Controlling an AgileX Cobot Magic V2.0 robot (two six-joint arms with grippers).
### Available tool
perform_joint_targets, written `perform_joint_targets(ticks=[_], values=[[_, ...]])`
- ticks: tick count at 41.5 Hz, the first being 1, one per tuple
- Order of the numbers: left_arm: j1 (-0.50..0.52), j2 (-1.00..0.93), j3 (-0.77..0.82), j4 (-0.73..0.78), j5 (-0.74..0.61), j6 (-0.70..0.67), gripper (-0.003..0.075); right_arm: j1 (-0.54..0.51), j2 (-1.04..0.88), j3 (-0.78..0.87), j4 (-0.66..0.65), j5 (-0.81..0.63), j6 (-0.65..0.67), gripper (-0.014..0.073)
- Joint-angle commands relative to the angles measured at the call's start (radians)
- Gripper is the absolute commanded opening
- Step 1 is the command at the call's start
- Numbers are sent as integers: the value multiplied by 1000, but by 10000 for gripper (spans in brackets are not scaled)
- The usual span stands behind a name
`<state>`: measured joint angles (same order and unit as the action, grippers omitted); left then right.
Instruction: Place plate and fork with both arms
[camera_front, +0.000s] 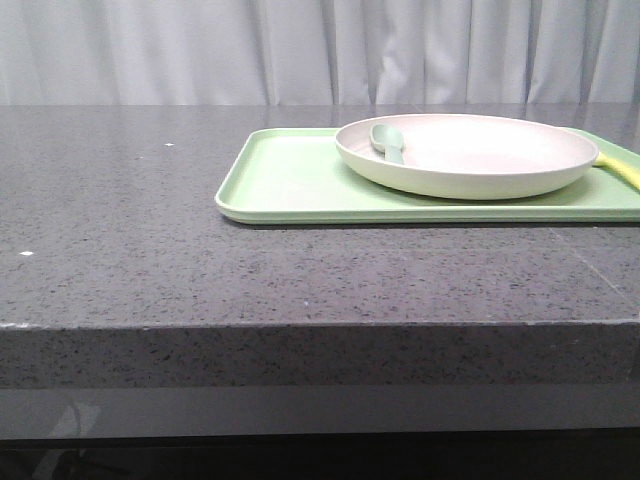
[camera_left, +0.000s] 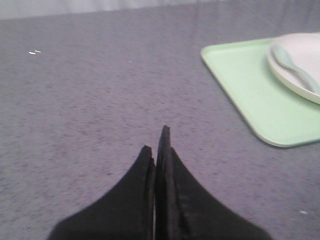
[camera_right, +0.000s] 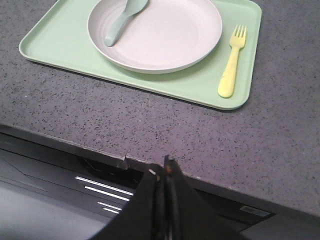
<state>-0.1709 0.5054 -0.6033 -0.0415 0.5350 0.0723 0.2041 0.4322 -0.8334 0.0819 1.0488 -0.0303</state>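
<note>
Nearest in the right wrist view: right gripper (camera_right: 161, 173), fingers pressed together, nothing held, hanging off the near table edge over the dark frame below. Left gripper (camera_left: 157, 142) likewise pinched closed and empty, raised above bare grey speckled countertop (camera_front: 120, 230), well apart from the tray. Neither arm shows in the front view, so both look parked or just finished; closed fingers suggest a rest pose, not a grasp setup.

Farther out: light-green tray (camera_right: 60, 42) lies flat on the countertop, toward the robot's right. The plate (camera_right: 165, 37) sits on the tray, upright, filling most of its width. A grey-green spoon (camera_right: 122, 20) rests inside the plate, bowl leaning on the rim at the far-left part. The fork (camera_right: 232, 62) lies flat on the tray just beside the plate, on the robot's right, tines pointing away, not touching the plate as far as I can tell. In the front view only its yellow handle end peeks out past the plate rim.

Judgement: task done. Fork sits on the right arm's side, plate reachable by the left, likely why it is a two-arm job. Neither gripper needs to open.
</note>
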Motion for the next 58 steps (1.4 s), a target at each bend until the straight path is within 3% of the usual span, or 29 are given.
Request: perform_joint_targets(ticks=[1,12,18,20,51,58], values=[[78,-93,88,42,-163,-11,-20,1,7,-21,0,-62,1,-67],[149,-430,497,52,-523,-11,-20,1,7,-21,-1,-61,1,-67],[153,-521,619,7,-661,-11,-20,1,7,-21,-1,-61,1,-67],[164,-535,610,-16,-602,-11,-20,1,7,-21,-1,-60,1,-67],[182,-535,615,-18,-598,-11,-20,1,7,-21,-1,-59,1,-67],[108,-534,615,-18,-598,-11,-20,1,7,-21,-1,-59,1,-67]])
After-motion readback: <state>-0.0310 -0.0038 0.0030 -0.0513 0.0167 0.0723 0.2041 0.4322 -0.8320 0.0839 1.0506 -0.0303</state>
